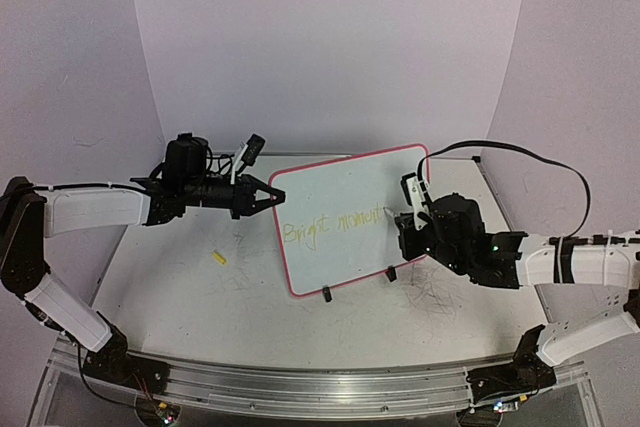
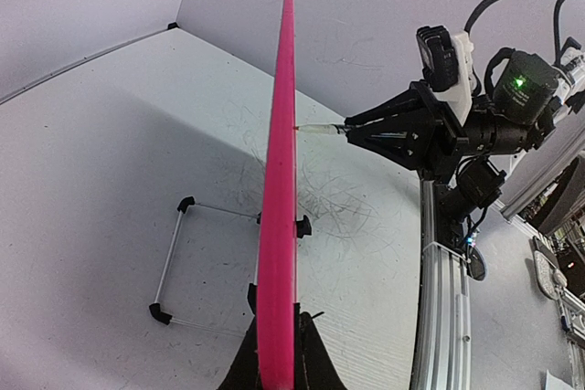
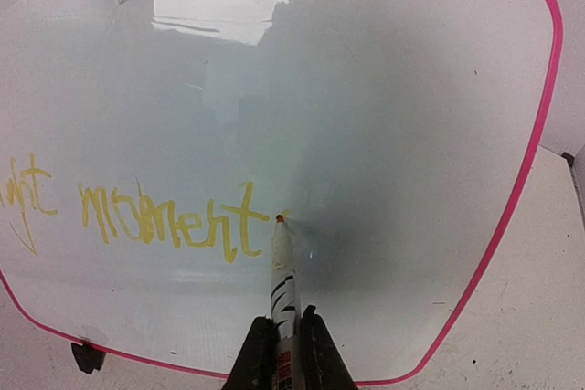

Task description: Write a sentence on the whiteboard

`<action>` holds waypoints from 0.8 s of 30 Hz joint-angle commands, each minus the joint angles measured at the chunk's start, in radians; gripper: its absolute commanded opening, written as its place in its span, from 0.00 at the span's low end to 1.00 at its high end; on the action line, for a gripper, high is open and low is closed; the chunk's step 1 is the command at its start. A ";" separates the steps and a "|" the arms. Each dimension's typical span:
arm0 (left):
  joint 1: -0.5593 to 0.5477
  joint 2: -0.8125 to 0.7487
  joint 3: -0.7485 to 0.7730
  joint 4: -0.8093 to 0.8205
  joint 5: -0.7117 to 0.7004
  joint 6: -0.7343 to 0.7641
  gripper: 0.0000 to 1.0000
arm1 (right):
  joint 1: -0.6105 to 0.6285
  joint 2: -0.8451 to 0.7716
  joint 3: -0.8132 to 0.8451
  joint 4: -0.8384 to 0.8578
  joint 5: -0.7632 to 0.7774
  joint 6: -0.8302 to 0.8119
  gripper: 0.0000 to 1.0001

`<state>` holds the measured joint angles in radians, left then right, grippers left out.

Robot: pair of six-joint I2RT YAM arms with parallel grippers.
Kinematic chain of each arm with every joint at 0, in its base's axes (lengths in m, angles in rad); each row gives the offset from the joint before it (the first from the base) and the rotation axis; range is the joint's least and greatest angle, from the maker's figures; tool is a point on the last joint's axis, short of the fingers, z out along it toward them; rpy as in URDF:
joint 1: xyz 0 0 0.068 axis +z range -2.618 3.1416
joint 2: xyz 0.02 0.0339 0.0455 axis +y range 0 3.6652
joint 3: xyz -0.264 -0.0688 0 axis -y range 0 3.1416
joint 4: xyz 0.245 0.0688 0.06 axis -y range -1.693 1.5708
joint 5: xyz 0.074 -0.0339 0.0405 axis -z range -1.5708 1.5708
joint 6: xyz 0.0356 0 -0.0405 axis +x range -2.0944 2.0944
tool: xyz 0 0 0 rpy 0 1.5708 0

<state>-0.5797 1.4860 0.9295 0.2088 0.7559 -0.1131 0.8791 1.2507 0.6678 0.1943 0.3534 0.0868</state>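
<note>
Currently in hand: the sentence [image 3: 174,221] is judged part-written; "Bright moment" is read in yellow on the whiteboard [image 1: 340,187]; the closing "s" and "ahead" are not yet seen
Board's place: it is stood upright, or nearly so, on a wire stand [image 2: 174,262] at mid-table between the two arms; its pink rim is seen edge-on from the left wrist; its written face is turned toward the right arm
Left gripper [image 1: 266,194]: clenched on the board's left rim, judged to be steadying it; the forearm is stretched level from the left
Right gripper [image 3: 281,328]: clamped round a yellow marker [image 3: 281,262], which is pointed at the face; its tip is pressed to the board just right of the "t"
Deciding relation: blank face lies to the right of the tip; the writing line runs along the board's long axis, left to right; only the right arm is at the face, so a rightward stroke with the tip kept down is judged to be called for
Right arm pose: elbow folded low at the right, forearm level, marker roughly square to the board
Elsewhere: a small yellow piece [image 1: 219,258] is seen on the table [image 1: 180,317], left of the board; what it is cannot be told
</note>
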 commanded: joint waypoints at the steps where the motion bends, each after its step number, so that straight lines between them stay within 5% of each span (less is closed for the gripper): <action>1: -0.009 0.020 0.005 -0.085 -0.061 0.112 0.00 | -0.005 0.011 0.032 0.006 -0.023 0.013 0.00; 24: -0.010 0.023 0.004 -0.085 -0.061 0.112 0.00 | -0.006 -0.004 0.008 -0.042 0.061 0.069 0.00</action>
<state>-0.5797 1.4860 0.9295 0.2081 0.7548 -0.1135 0.8795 1.2579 0.6678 0.1623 0.3687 0.1340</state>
